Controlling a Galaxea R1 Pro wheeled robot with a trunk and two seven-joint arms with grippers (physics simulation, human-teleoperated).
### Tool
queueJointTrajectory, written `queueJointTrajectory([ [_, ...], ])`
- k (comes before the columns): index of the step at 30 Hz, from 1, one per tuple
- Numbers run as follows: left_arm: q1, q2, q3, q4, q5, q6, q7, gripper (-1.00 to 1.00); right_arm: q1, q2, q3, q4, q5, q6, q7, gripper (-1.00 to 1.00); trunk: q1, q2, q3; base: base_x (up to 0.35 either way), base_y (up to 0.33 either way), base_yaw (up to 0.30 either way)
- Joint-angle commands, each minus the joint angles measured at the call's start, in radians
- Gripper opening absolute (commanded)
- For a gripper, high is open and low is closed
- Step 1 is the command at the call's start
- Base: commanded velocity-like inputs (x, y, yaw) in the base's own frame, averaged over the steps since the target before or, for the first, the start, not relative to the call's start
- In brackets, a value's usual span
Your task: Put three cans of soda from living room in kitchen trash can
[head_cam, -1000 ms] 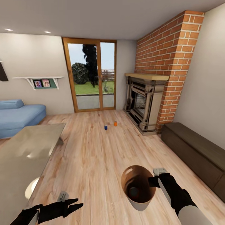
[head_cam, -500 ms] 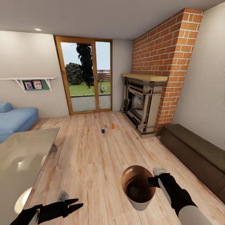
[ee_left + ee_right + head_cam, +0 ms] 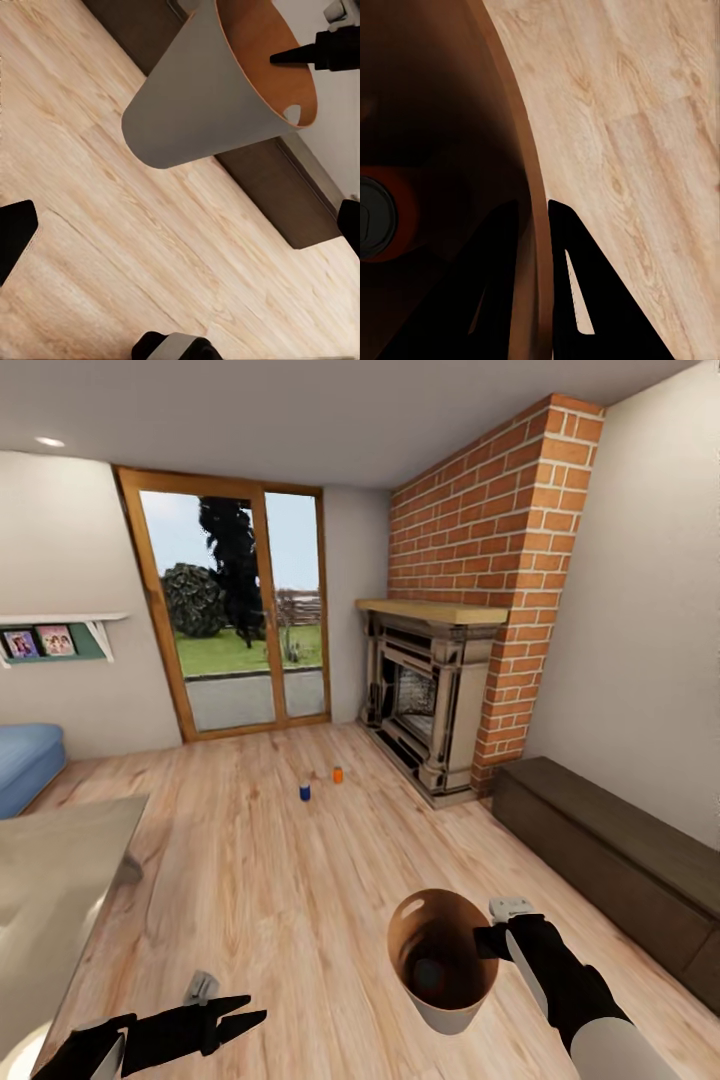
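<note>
Right gripper [image 3: 487, 932] clamped on trash can [image 3: 442, 960] rim at lower right of head frame, one finger [image 3: 495, 285] inside, the other outside wall. Orange can [image 3: 379, 217] seen lying in bin bottom. Left gripper [image 3: 240, 1020] held low at lower left, fingers spread, nothing between. Blue can [image 3: 305, 791] and second orange can [image 3: 338, 774] stood on wood floor [image 3: 280, 860] at mid-frame, near fireplace [image 3: 425, 700]. Glass doors [image 3: 235, 620] at upper left.

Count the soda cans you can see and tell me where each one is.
3: a blue can and an orange can standing on the wood floor near the fireplace, and one orange can inside the held bin.
</note>
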Motion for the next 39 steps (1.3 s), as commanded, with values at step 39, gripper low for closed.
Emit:
queueJointTrajectory([
  [39,0.0,0.0,0.0,0.0,0.0,0.0,0.0,1.0,-0.001,0.001,0.0,0.001,-0.014,0.0,0.004,-1.0,0.0,0.0,0.001,0.323,0.13,-0.078],
])
